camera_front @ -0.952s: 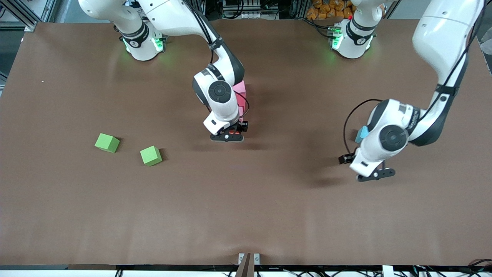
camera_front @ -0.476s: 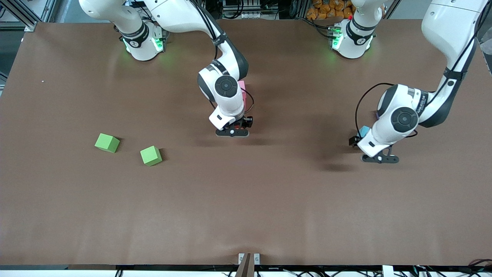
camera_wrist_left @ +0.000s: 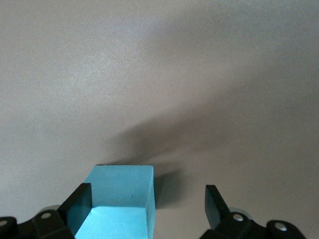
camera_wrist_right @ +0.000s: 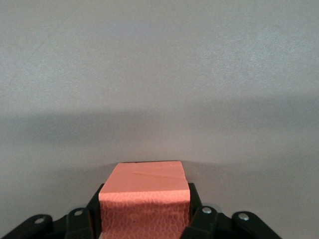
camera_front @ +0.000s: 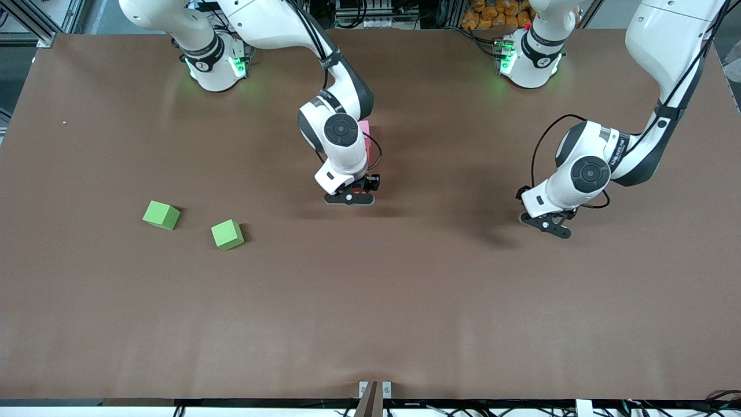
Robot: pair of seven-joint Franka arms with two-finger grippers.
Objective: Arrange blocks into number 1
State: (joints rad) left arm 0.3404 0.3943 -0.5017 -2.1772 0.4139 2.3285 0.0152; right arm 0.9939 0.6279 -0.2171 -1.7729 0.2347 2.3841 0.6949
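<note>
High front camera faces robots (wrist cameras look tableward).

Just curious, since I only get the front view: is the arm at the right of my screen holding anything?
Observer: No. Its wrist camera shows a light blue block between the left gripper's open fingers, with a clear gap on one side.
Operator: And the arm in the middle?
Observer: Its wrist camera shows the right gripper with its fingers against both sides of an orange block.
</note>
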